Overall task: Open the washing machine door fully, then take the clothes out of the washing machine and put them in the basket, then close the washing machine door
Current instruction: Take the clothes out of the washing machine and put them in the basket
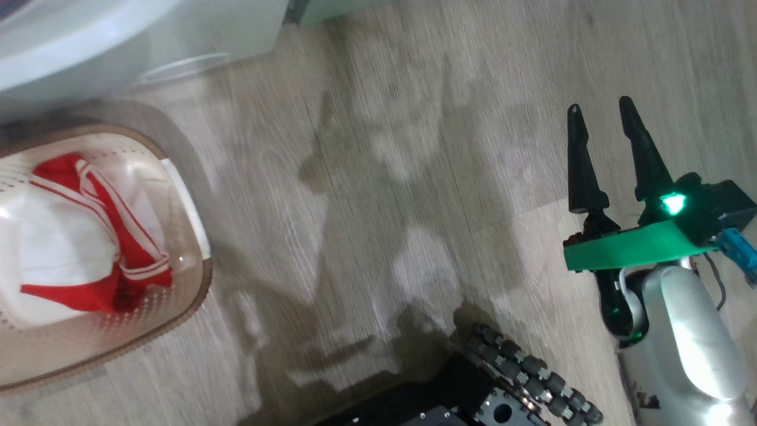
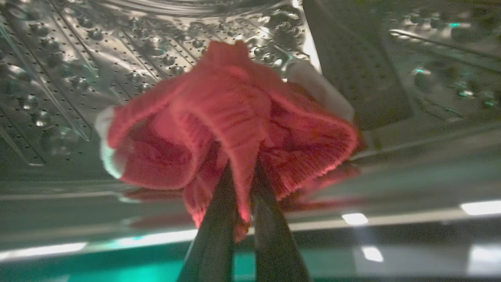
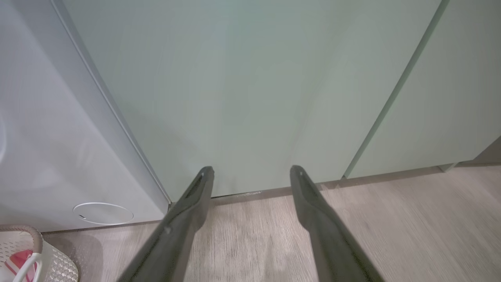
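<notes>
Inside the washing machine's steel perforated drum (image 2: 117,58), my left gripper (image 2: 244,172) is shut on a bunched red garment (image 2: 235,117) with white edging. The cream basket (image 1: 183,296) with a brown rim stands on the floor at the left of the head view and holds red-and-white clothes (image 1: 89,236). The white washing machine (image 1: 118,41) fills the upper left corner there, and its front with a small round flap (image 3: 102,212) shows in the right wrist view. My right gripper (image 1: 600,109) hangs open over bare floor at the right. The door is out of view.
Pale green cabinets (image 3: 254,98) stand right of the machine, down to the wood-look floor (image 1: 384,177). The basket's corner (image 3: 35,258) sits by the machine's foot. My dark wheeled base (image 1: 520,378) shows at the bottom of the head view.
</notes>
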Motion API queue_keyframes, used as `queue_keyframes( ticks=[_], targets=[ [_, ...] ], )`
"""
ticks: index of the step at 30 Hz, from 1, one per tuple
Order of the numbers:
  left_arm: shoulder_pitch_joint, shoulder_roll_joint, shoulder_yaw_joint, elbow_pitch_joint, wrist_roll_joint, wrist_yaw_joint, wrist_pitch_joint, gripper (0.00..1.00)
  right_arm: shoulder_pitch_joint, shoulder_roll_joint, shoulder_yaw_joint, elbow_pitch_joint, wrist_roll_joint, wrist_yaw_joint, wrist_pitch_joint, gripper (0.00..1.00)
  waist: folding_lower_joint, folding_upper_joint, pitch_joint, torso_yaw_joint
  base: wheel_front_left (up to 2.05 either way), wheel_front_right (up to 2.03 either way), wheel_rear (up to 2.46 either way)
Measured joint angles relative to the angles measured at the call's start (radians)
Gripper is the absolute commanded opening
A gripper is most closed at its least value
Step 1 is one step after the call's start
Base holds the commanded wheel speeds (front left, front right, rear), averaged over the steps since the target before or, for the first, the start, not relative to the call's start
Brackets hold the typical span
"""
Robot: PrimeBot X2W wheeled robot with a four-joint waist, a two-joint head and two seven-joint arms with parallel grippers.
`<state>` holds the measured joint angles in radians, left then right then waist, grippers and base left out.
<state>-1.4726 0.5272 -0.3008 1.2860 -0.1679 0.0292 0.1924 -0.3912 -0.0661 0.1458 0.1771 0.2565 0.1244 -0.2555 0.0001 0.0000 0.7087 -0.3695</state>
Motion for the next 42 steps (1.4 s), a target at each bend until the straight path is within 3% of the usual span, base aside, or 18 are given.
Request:
queue_keyframes(
  ticks=[10, 25, 35, 42],
  targets=[
    [0.221, -0.154, -0.001, 0.012, -0.059, -0.007, -0.18, 0.0, 0.051, -0.03, -0.021, 0.013, 0.0, 0.0, 0.0, 1.0, -0.0001, 0.0, -0.147, 0.056, 0.0, 0.0, 0.0],
    [0.534, -0.328, -0.023, 0.017, -0.118, -0.105, -0.324, 0.0, 0.188, -0.093, -0.027, 0.046, 0.009, 0.0, 0.0, 1.0, -0.0002, 0.0001, -0.429, 0.17, 0.0, 0.0, 0.0],
    [0.761, -0.4, -0.04, 0.017, -0.163, -0.145, -0.361, 0.0, 0.242, -0.099, -0.031, 0.047, 0.011, 0.0, 0.0, 1.0, -0.0002, 0.0001, -0.524, 0.243, 0.0, 0.0, 0.0],
    [0.902, -0.439, -0.047, 0.017, -0.222, -0.154, -0.287, 0.0, 0.249, -0.105, -0.03, 0.046, 0.018, 0.0, 0.0, 1.0, -0.0002, 0.0001, -0.521, 0.261, 0.0, 0.0, 0.0]
  ],
)
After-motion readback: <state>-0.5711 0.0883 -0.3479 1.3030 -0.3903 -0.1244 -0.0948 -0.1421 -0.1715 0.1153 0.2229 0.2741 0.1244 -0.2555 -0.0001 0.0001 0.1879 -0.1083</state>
